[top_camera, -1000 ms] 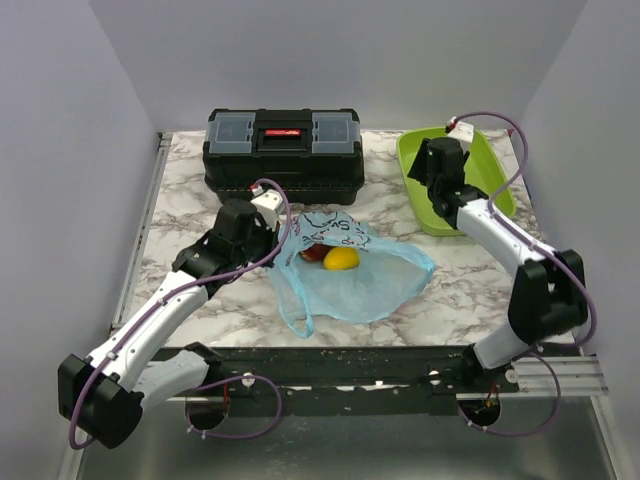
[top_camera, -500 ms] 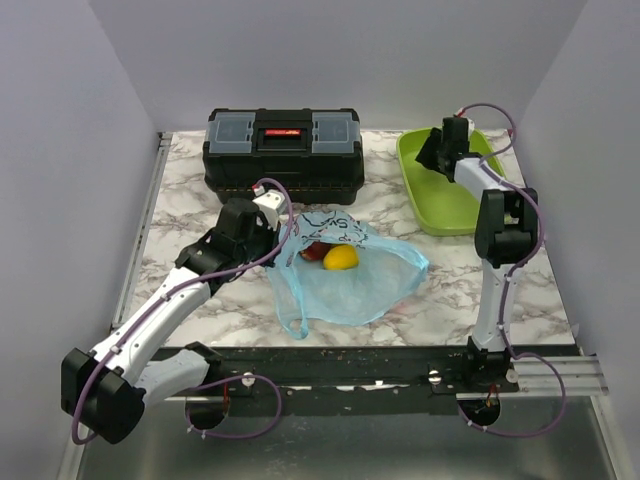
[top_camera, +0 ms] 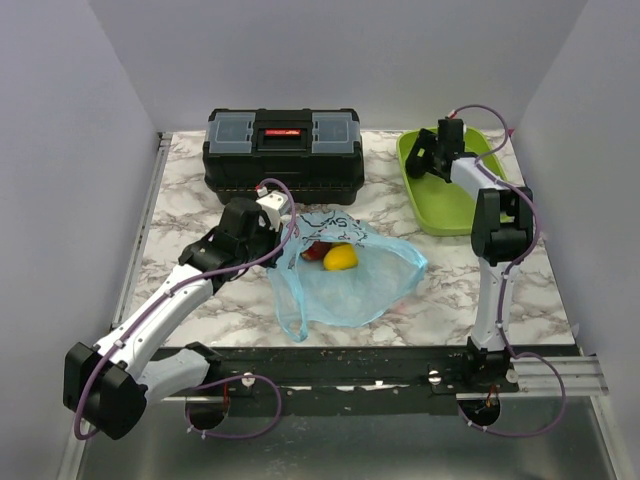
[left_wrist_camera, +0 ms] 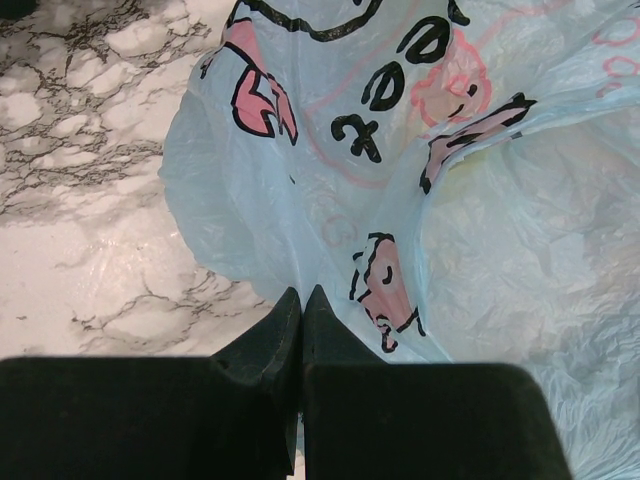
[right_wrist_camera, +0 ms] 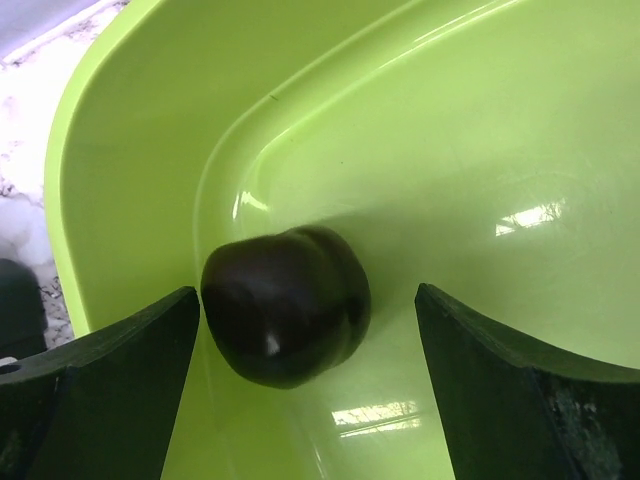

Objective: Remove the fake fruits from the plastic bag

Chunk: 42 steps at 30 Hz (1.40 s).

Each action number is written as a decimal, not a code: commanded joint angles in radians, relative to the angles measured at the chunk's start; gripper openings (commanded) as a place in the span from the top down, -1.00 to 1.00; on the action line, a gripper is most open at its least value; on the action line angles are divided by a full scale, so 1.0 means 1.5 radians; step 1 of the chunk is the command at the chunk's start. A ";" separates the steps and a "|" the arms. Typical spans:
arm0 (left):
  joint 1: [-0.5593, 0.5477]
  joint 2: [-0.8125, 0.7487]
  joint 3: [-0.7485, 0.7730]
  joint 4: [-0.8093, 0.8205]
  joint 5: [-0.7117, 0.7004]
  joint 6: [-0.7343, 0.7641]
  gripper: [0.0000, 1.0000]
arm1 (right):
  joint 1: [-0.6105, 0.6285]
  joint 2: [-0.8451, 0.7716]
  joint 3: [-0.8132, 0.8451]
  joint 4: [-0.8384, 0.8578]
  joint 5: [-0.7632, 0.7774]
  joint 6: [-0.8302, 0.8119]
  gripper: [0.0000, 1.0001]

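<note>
Grey walls close in a white marble table [top_camera: 180,200], read here as a dial from the overhead view. At 12 o'clock sits a black toolbox [top_camera: 283,150], and at 2 o'clock a lime-green tray [top_camera: 450,205]. Near the dial's centre lies the plastic bag [top_camera: 350,285], pale blue with dark and pink print, its mouth facing 5 o'clock. Inside it show a yellow fruit [top_camera: 341,258] and, touching it on the 10 o'clock side, a red fruit [top_camera: 316,250].

From its base at 7 o'clock the left arm stretches low and slanted toward the centre. The left tool [left_wrist_camera: 302,295] has its 2 fingers pressed together, their tips on the bag's edge film at the bag's 10 o'clock side.

From 5 o'clock the right arm rises steeply, folds at the elbow and reaches toward 12 o'clock over the tray. The right tool [top_camera: 425,160] is spread wide above the tray floor. A dark purple fruit [right_wrist_camera: 287,305] lies between its fingers against the tray's wall, just beside 1 finger and well apart from the other.
</note>
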 commanded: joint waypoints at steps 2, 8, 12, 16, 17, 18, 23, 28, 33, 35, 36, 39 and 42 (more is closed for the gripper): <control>0.004 0.005 0.008 0.011 0.030 0.001 1.00 | 0.000 -0.020 0.006 -0.019 -0.019 -0.022 -0.85; 0.005 0.007 0.008 0.010 0.039 -0.001 1.00 | 0.000 -0.149 -0.092 0.001 -0.033 -0.018 -0.84; 0.005 0.010 0.010 0.009 0.046 -0.002 1.00 | 0.000 -0.280 -0.243 0.047 -0.038 -0.012 -0.84; 0.005 0.014 0.010 0.010 0.045 -0.003 1.00 | 0.000 -0.417 -0.402 0.074 -0.052 -0.004 -0.84; 0.006 0.015 0.011 0.009 0.048 -0.004 1.00 | 0.000 -0.454 -0.445 0.082 -0.058 -0.003 -0.84; 0.005 0.016 0.012 0.008 0.053 -0.004 1.00 | 0.000 -0.482 -0.472 0.083 -0.064 -0.003 -0.84; 0.006 0.023 0.014 0.009 0.057 -0.007 1.00 | 0.000 -0.620 -0.555 0.033 -0.117 0.000 -0.80; 0.008 0.029 0.017 0.006 0.059 -0.007 1.00 | 0.008 -0.759 -0.579 0.019 -0.201 0.010 -0.81; 0.011 0.031 0.016 0.007 0.052 -0.007 1.00 | 0.106 -0.848 -0.558 0.006 -0.237 0.024 -0.81; 0.011 0.034 0.016 0.006 0.050 -0.007 1.00 | 0.172 -0.860 -0.544 0.009 -0.240 0.024 -0.82; 0.012 0.036 0.017 0.005 0.050 -0.007 1.00 | 0.207 -0.859 -0.536 0.010 -0.245 0.023 -0.82; 0.013 0.037 0.018 0.005 0.051 -0.007 1.00 | 0.316 -0.835 -0.514 0.006 -0.206 0.024 -0.73; 0.013 0.035 0.016 0.005 0.047 -0.007 1.00 | 0.437 -0.812 -0.514 0.011 -0.116 0.019 -0.70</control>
